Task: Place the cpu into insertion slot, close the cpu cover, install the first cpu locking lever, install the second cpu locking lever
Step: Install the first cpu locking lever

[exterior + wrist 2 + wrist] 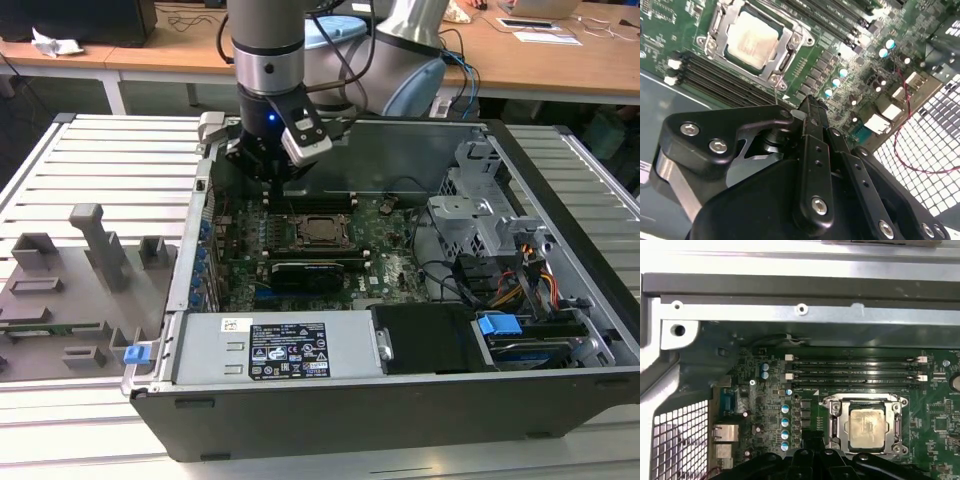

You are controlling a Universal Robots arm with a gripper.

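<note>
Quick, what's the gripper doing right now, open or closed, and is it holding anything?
Gripper: closed, fingertips together, with nothing seen between them, over the motherboard near the cpu.

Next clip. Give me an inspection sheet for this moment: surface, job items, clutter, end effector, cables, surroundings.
Surface: slatted metal table carrying an open computer case.
Job's things: cpu lies flat on the motherboard; cpu cover is down, framing it.
Clutter: grey fixtures on the table, at the exterior view's left of the case.
End effector: end effector shut, above the motherboard near the cpu.
Cables: coloured wire bundle inside the case, at the exterior view's right.
Surroundings: wooden desks behind.
</note>
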